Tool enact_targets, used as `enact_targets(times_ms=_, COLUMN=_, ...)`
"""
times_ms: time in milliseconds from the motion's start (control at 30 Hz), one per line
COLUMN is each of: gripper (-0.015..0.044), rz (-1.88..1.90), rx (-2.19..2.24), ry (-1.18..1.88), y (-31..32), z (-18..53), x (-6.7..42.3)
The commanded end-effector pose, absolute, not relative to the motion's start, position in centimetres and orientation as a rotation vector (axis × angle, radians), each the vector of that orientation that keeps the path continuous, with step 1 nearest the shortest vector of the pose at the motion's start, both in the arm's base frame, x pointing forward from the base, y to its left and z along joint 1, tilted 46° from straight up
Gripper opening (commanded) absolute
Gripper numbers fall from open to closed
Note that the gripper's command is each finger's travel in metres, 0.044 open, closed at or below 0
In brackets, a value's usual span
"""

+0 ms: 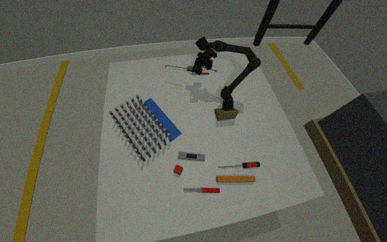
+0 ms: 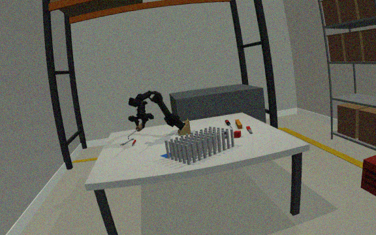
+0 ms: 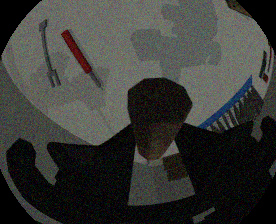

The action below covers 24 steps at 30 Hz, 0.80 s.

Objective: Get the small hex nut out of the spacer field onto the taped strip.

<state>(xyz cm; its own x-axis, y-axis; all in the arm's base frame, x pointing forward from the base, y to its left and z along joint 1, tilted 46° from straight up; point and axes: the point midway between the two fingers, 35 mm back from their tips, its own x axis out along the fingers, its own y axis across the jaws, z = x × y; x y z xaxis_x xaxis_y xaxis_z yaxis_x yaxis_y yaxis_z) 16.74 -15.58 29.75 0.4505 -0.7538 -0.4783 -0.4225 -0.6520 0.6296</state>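
The jaws gripped a thin hook tool (image 1: 177, 67) up high; the spacers (image 1: 140, 128) stood well apart, toward the arm's base.

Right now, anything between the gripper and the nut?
Yes: the nut isn't visible, but it lies among the standing spacers, whose rows wall it in. The gripper, shut on a wooden-handled hook tool, is well away.

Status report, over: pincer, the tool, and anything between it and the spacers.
Pincer shut on hook tool, held above the table's far end. Spacers all upright, nut not visible. Nothing lies between tool and blue strip.
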Motion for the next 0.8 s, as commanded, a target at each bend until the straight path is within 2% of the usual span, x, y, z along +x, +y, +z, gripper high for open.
enact_targets(times_ms=0, gripper=0.0, rz=-1.06, rx=2.287, ry=-0.983, y=-15.66, z=29.66, x=16.84)
enact_targets(times_ms=767, gripper=0.0, rz=-1.061, rx=2.29, ry=-0.982, y=-16.4, z=28.97, x=16.96)
